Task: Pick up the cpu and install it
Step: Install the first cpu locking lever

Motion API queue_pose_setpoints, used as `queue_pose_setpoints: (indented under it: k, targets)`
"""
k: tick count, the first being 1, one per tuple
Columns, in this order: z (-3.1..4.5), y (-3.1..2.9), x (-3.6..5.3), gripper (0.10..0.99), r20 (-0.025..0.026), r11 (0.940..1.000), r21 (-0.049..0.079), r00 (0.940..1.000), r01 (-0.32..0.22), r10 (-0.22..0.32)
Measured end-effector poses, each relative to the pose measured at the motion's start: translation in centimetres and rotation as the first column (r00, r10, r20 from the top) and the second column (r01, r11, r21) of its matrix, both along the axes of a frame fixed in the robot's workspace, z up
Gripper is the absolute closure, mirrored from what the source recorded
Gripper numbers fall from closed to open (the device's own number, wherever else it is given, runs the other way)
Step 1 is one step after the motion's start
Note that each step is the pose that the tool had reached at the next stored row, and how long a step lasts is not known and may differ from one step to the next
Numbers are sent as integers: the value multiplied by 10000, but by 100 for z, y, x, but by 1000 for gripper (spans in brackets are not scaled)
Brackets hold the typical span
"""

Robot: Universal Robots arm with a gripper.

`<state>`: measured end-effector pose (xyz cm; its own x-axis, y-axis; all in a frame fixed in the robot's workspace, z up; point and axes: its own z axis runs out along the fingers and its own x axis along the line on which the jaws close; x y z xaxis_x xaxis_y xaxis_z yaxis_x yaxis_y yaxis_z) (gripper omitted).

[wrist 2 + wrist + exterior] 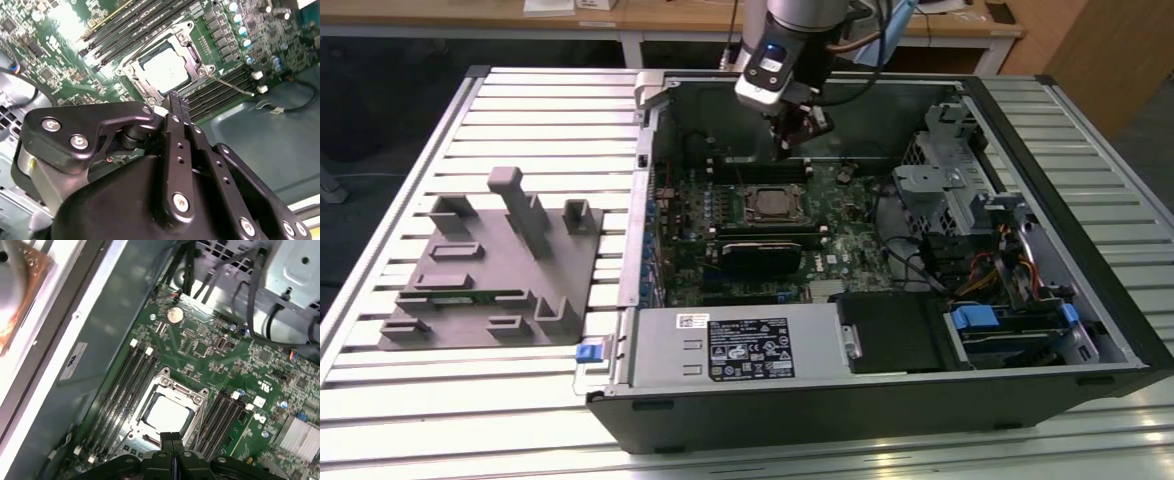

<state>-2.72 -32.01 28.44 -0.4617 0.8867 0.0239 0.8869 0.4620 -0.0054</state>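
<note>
And there's the cpu (167, 415), pale silver top up, sitting square inside the open metal socket frame (170, 390) on the green motherboard (847, 215), memory slots (125, 385) running along either side of it. The pincer (178, 102) hangs well above the socket's edge with its two black fingers pressed together and nothing between them, well inside the open computer case (1067, 250) on the slatted worktop (520, 120). To my eye the chip looks seated, so the care here is keeping those closed tips off the frame and lifting straight, no sideways drag across the slots.
</note>
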Motion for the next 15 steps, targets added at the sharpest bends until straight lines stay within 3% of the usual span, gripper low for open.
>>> queue_pose_setpoints:
  k: [7,15]
  targets:
    - [-1,0,0,980,1,9952,1,9952,-978,978]
    - [-5,0,0,980,4,9794,9,9794,-2018,2018]
